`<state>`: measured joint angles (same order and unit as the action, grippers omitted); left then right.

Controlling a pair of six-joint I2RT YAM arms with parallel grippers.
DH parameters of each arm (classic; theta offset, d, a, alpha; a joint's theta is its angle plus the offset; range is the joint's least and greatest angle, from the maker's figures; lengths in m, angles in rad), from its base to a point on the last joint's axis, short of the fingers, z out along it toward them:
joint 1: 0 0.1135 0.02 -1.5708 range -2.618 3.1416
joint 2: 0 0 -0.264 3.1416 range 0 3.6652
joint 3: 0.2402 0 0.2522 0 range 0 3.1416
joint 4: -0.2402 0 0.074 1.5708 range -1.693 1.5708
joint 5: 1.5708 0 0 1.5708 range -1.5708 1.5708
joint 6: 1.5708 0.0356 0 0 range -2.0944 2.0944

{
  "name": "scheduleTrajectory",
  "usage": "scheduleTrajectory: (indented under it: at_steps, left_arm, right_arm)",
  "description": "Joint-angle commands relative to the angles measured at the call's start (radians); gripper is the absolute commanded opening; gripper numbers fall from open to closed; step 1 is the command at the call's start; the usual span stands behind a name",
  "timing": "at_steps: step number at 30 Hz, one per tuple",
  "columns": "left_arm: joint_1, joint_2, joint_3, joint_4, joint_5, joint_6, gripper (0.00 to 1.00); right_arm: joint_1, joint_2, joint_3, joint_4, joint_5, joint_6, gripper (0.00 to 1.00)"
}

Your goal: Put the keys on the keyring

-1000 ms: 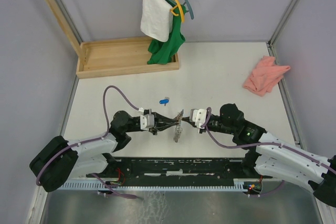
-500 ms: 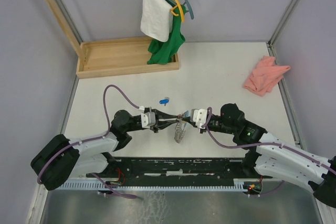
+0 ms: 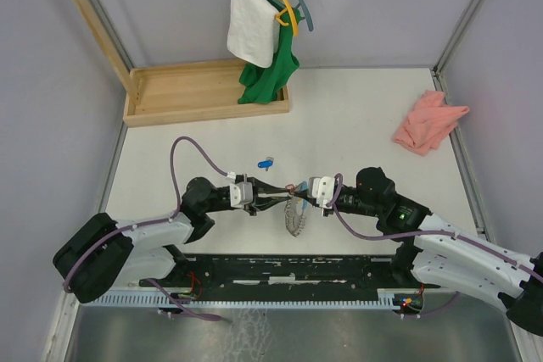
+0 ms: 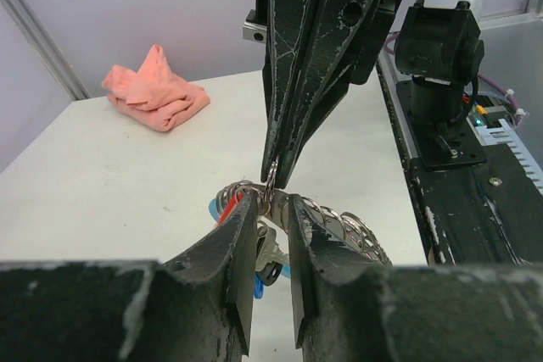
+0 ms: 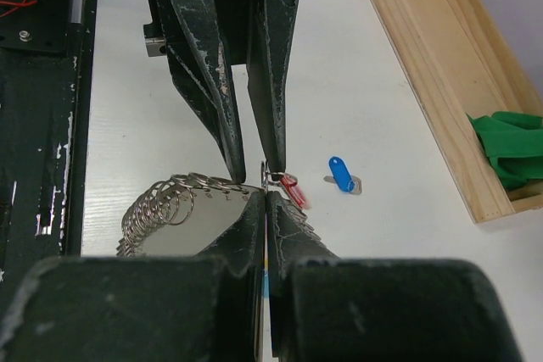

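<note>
**Metal loop pinched mid-table as two grippers are meeting tip to tip**

We are watching both arms reaching in over the middle of the white table (image 3: 356, 116), nose to nose. The right gripper (image 4: 271, 171) is clenching tight, its tips pinching a thin loop of the keyring (image 3: 294, 218). The rest of that linked bunch of rings is dangling below it and trailing toward the near edge.

The left gripper (image 5: 257, 172) is coming in from the opposite side. Its fingers are standing slightly apart, released, straddling the pinched loop rather than clamping it.

The red key (image 5: 293, 190) is sitting right at that meeting point, just beside the right gripper's tips. It is threaded onto the keyring. The blue key (image 5: 341, 174) is lying flat on the table by itself, just beyond the grippers on the far side and apart from the keyring.

Further back, a wooden tray (image 3: 170, 95) is sitting at the far left. A green cloth (image 3: 267, 74) is hanging down to its right end beside a white towel (image 3: 253, 31). A pink cloth (image 3: 428, 122) is lying crumpled at the far right.
</note>
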<state>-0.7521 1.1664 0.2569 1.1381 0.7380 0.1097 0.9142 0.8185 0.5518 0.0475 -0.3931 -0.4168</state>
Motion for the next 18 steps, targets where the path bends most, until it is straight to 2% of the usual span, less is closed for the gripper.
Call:
scheduleTrajectory:
  at_steps: [1,11,14,16,18]
  left_arm:
    - [0.005,0.023,0.038,0.058,0.031,0.011,0.27]
    - [0.006,0.04,0.045,0.081,0.041,-0.005,0.19]
    - [0.005,0.03,0.045,0.058,0.041,0.005,0.12]
    - [0.005,0.016,0.045,0.028,0.037,0.016,0.03]
    - [0.005,-0.004,0.048,-0.021,0.028,0.032,0.03]
  right_arm:
    - [-0.003,-0.014,0.026,0.085,-0.034,-0.004,0.01]
    - [-0.003,0.022,0.042,0.061,-0.043,-0.005,0.01]
    - [-0.004,0.032,0.051,0.047,-0.037,-0.005,0.01]
    - [-0.003,0.034,0.058,0.036,-0.028,-0.005,0.01]
    - [-0.003,0.034,0.071,0.013,-0.013,-0.006,0.02]
